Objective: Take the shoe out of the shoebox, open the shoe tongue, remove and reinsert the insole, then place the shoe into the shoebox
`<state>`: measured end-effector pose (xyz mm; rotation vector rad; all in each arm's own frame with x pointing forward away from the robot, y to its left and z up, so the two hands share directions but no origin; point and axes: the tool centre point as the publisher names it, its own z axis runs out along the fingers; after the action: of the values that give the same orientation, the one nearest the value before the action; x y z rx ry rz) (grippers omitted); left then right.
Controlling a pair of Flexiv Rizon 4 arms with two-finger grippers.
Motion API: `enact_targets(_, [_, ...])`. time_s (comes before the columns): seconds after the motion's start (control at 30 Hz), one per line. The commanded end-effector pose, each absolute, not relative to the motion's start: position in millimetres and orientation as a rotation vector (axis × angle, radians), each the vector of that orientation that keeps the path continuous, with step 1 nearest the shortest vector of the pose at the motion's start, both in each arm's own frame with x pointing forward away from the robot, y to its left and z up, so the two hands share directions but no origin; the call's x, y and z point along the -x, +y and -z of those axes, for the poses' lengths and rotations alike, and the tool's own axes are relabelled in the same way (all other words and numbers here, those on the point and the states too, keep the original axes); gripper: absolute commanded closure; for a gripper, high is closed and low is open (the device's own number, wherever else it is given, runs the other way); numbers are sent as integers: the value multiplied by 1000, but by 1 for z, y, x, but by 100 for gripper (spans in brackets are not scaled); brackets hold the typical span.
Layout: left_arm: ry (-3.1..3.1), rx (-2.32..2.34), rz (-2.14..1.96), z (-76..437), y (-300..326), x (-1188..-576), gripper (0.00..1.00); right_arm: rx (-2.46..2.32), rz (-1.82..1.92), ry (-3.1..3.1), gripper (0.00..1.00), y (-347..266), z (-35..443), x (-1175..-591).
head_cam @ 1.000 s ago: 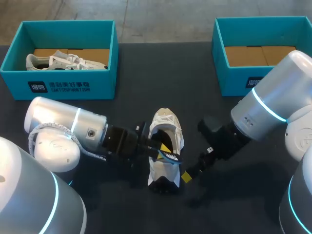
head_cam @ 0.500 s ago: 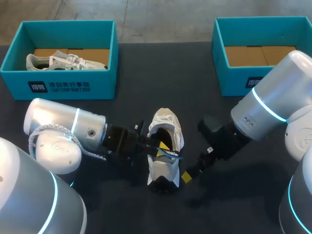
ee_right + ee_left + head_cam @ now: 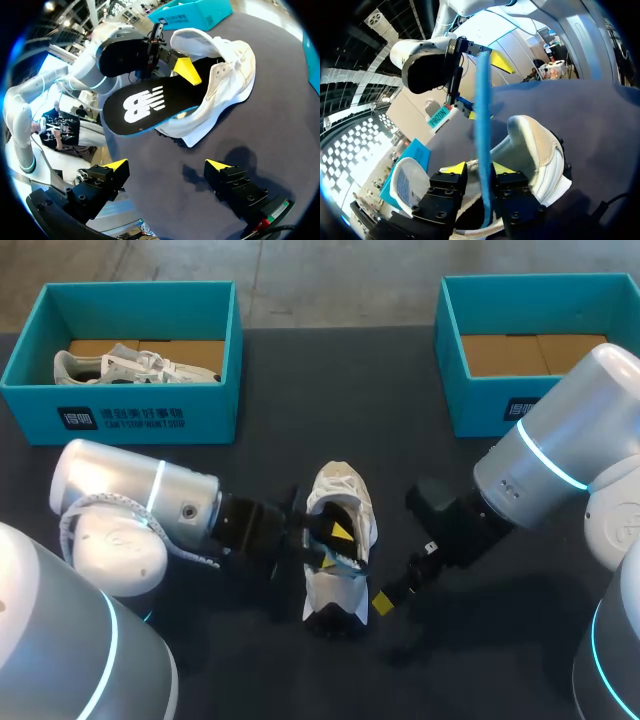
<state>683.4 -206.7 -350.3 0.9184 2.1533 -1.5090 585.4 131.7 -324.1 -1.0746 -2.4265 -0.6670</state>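
A dark, matte table (image 3: pixel 330 390) spreads wide — evenly lit, with only soft shadows on it.

A large white letter logo stands on the black insole (image 3: pixel 135 107) gripped in my left hand (image 3: pixel 479 168). The left shoebox (image 3: pixel 200 415) has a black sign and two lines of lettering on its front wall. The right shoebox (image 3: pixel 480 405) carries similar print, half hidden behind my right arm (image 3: pixel 540 475).
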Motion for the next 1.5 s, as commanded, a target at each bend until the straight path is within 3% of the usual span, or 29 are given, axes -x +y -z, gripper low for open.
enact_targets(0.03, [2149,-919,1504,342,-200,-677,67,1080,665,-2430,0,134,325,-584])
enact_targets(1.27, [2251,-1063,1399,336,-209,-668,73,1080,665,-2430,0,134,325,-584])
enact_targets(1.43, [2254,-1068,1397,337,-210,-667,80,1080,665,-2430,0,134,325,-584])
enact_targets(1.47, [2256,-1069,1397,337,-210,-666,84,1080,665,-2430,0,134,325,-584])
enact_targets(1.5, [2257,-1070,1395,338,-210,-666,95,1080,665,-2430,0,134,325,-584])
